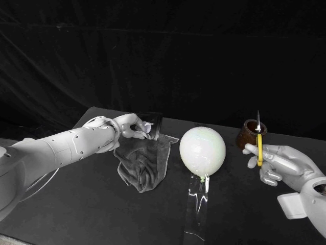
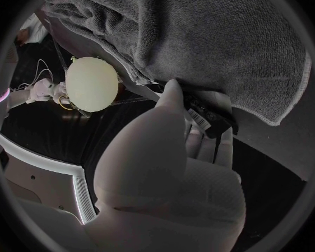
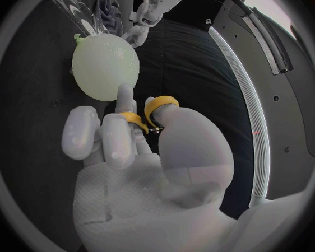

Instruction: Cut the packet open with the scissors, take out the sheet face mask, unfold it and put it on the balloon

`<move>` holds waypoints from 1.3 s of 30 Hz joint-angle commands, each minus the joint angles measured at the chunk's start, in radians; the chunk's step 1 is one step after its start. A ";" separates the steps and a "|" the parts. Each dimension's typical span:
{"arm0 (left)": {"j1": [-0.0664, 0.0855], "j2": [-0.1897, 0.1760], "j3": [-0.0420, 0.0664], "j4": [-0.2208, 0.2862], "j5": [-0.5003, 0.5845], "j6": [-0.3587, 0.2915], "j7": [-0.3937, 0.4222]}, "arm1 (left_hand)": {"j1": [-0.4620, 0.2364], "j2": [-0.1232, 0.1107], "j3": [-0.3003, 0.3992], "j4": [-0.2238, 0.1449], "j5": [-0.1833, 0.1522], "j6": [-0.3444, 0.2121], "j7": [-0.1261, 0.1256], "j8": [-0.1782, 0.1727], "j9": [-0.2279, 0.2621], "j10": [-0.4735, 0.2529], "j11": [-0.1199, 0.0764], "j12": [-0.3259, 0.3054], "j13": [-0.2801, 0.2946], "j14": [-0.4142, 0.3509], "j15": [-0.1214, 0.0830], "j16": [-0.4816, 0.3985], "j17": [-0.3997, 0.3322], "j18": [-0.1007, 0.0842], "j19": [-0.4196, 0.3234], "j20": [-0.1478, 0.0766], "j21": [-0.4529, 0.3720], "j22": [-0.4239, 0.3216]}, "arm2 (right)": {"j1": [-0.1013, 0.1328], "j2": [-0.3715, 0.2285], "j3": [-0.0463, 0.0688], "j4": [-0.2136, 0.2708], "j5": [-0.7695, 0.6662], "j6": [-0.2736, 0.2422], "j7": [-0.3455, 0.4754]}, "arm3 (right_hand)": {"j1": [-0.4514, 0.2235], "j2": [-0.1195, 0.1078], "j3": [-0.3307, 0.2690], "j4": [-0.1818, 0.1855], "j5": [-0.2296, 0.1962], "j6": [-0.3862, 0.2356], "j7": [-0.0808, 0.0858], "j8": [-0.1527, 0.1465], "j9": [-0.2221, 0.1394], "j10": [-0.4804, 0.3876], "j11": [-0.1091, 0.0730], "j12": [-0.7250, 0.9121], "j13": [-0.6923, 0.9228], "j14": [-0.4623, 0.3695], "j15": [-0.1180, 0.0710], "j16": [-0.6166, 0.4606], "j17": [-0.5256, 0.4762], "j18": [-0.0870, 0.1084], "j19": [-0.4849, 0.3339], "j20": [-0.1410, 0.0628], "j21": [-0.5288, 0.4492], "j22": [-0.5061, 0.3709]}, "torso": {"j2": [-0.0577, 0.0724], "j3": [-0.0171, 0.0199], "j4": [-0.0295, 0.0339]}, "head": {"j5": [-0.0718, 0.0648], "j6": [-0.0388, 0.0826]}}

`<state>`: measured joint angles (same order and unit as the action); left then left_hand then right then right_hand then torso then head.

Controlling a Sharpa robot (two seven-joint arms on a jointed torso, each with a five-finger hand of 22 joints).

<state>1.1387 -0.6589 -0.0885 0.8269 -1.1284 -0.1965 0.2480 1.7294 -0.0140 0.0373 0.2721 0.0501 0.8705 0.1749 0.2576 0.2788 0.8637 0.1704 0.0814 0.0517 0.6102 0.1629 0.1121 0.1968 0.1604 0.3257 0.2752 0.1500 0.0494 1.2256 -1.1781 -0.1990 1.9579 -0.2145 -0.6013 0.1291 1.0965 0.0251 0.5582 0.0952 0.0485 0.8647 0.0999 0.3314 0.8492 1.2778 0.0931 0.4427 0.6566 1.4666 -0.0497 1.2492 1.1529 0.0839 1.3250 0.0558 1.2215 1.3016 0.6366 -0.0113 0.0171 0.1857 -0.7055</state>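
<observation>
Packet (image 1: pixel 153 124): dark, flat, at the far left of the table (image 1: pixel 82 214), over the back edge of a grey cloth (image 1: pixel 144 164). It looks unopened, though the top edge is not clear enough to be sure.

Left hand (image 1: pixel 128 126) holds the packet. In the left wrist view its fingers (image 2: pixel 173 98) pinch one end, by the barcode.

Balloon (image 1: pixel 202 149): pale, on a clear stand (image 1: pixel 196 204), bare, between the two hands.

Right hand (image 1: pixel 281 163) grips the scissors (image 1: pixel 259 143) with its fingers through the yellow loops. The blades point up, apparently together, just beside a brown cup (image 1: pixel 247 133). Scissors and packet are well apart.

Step in hand, as I judge it: lining up for the cut, not yet made. The next move calls for bringing the blades across past the balloon, opening them, and presenting a packet edge free of the left hand's fingers.
</observation>
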 commanded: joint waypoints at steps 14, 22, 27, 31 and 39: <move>-0.012 -0.027 -0.003 0.051 0.073 0.081 -0.040 | -0.021 -0.015 -0.001 0.014 -0.002 0.014 0.013 -0.012 -0.017 0.014 0.015 -0.018 0.011 -0.003 0.015 -0.008 -0.006 0.015 -0.001 0.006 -0.003 -0.003 | 0.000 -0.001 0.001 -0.001 -0.014 0.020 0.007 | 0.114 0.121 0.046 -0.038 0.001 0.015 -0.008 0.005 0.001 0.175 -0.086 0.003 0.000 0.020 -0.008 0.006 0.000 0.008 0.000 0.000 -0.005 -0.001 | 0.001 -0.0006 -0.0008 | -0.002 0.003; -0.012 -0.030 -0.002 0.055 0.125 0.102 -0.057 | -0.044 -0.022 -0.014 0.018 -0.002 0.011 0.022 -0.020 -0.024 -0.001 0.025 -0.021 0.011 -0.017 0.024 -0.016 -0.013 0.010 -0.007 0.010 -0.007 -0.005 | -0.001 -0.001 0.001 -0.001 -0.021 0.021 0.007 | 0.114 0.121 0.046 -0.038 0.001 0.015 -0.008 0.005 0.001 0.175 -0.086 0.003 0.000 0.020 -0.008 0.006 0.000 0.008 0.000 0.000 -0.005 -0.001 | 0.001 -0.0006 -0.0014 | -0.002 0.002; -0.012 -0.035 -0.001 0.057 0.157 0.106 -0.062 | -0.087 -0.049 -0.048 0.018 -0.002 0.010 0.028 -0.026 -0.028 -0.010 0.031 -0.020 0.011 -0.020 0.029 -0.021 -0.017 0.005 -0.010 0.010 -0.010 -0.005 | -0.001 0.000 0.001 -0.003 -0.027 0.021 0.007 | 0.114 0.121 0.047 -0.039 0.001 0.015 -0.008 0.005 0.001 0.175 -0.086 0.002 0.000 0.020 -0.008 0.006 0.000 0.009 -0.001 -0.001 -0.006 -0.002 | 0.001 -0.0002 -0.0005 | -0.002 0.003; -0.012 -0.037 -0.001 0.058 0.166 0.094 -0.060 | -0.026 0.010 -0.001 -0.006 -0.001 0.037 0.009 -0.016 -0.027 0.022 0.022 -0.012 0.014 0.020 0.026 -0.013 -0.008 0.007 0.003 0.010 -0.004 -0.002 | -0.001 0.002 0.001 -0.004 -0.029 0.021 0.008 | 0.114 0.121 0.047 -0.039 0.001 0.015 -0.008 0.005 0.001 0.175 -0.086 0.002 0.000 0.020 -0.008 0.006 0.000 0.009 -0.001 -0.001 -0.006 -0.002 | 0.001 0.0000 -0.0002 | -0.001 0.004; -0.011 -0.037 0.000 0.062 0.205 -0.003 -0.020 | 0.065 0.066 0.171 -0.029 -0.002 0.108 0.004 0.016 -0.020 0.151 0.003 0.008 0.011 0.216 0.005 0.046 0.028 0.022 0.205 0.014 0.090 0.029 | -0.001 0.006 0.001 -0.008 -0.030 0.022 0.009 | 0.113 0.121 0.047 -0.039 0.001 0.015 -0.008 0.005 0.001 0.176 -0.086 0.002 -0.001 0.020 -0.008 0.006 0.000 0.009 -0.001 -0.001 -0.007 -0.002 | 0.001 -0.0006 -0.0011 | -0.001 0.009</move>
<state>1.1405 -0.6977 -0.0811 0.8848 -0.9630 -0.1967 0.2338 1.7826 0.0434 0.2051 0.2466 0.0463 0.9732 0.1774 0.2694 0.2566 1.0099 0.1755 0.0873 0.0643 0.8266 0.1713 0.1620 0.2197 0.1624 0.5028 0.2762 0.2292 0.0534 1.2255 -1.1733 -0.1990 1.9502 -0.2291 -0.5977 0.1279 1.0968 0.0247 0.5634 0.0947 0.0485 0.8647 0.0999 0.3327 0.8489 1.2779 0.0931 0.4430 0.6553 1.4652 -0.0480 1.2491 1.1518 0.0764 1.3249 0.0558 1.2214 1.2985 0.6374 -0.0117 0.0164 0.1850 -0.6986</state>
